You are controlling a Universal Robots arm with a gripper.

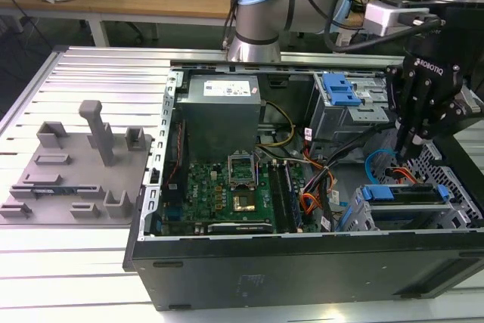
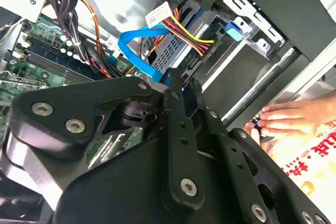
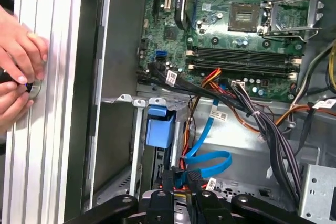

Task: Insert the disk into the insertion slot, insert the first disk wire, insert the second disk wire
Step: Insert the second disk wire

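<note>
Computer case (image 1: 302, 262) lying open. Disk (image 1: 401, 193) sitting in the insertion slot (image 1: 355, 217), at the exterior view's right. Gripper (image 1: 409, 150) hanging just above it, fingers nearly closed but not yet pinching the plug end of the second disk wire (image 2: 139, 51). First disk wire (image 2: 186, 32) running just beside.

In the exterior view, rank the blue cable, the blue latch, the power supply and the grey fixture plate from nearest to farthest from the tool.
From the tool:
1. blue cable, right beside it
2. blue latch, on the cage behind
3. power supply, across the case
4. grey fixture plate, outside the case, exterior view's left
</note>
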